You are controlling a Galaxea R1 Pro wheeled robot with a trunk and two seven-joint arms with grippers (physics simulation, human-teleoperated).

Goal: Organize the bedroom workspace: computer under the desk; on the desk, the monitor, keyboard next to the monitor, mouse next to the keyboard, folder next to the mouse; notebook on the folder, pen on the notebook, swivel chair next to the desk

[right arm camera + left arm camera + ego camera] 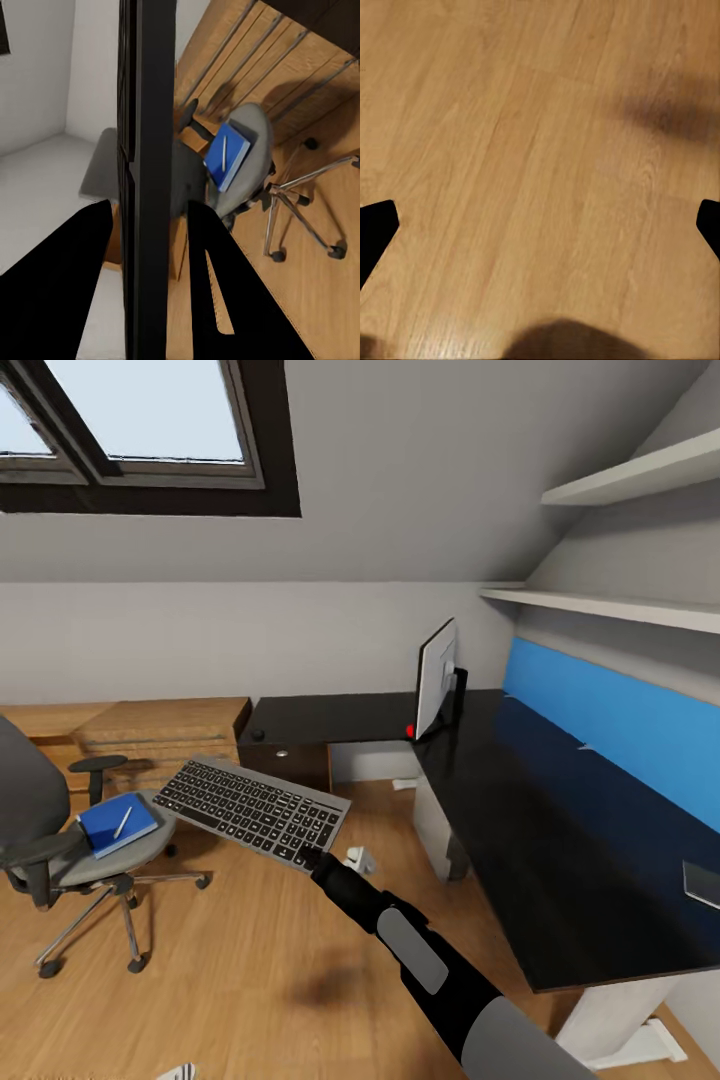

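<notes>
One swivel chair (60, 830) stands at the left on the wooden floor (240, 960), before a light oak chest of drawers (160, 735). On its grey seat lies the blue folder (117, 824), with the thin silvery pen (123, 822) lying on top of it. Just to the right, the keyboard (252, 810) is held in the air above the floor, tilted, its near corner clamped in the right pincer (312, 856); in the right wrist view the keyboard (146, 172) shows edge-on between the two dark fingers (60, 292), which close on it. The left pincer (540, 225) hangs over bare floor with its black fingertips (375, 229) spread wide apart, holding nothing. Further right, the small black mouse (258, 735) sits on the short wing of the glossy black desk (520, 830). The monitor (436, 678) stands upright at the desk's inner corner, a red light at its lower edge, and the blue back panel (610, 710) runs along the wall at far right.
</notes>
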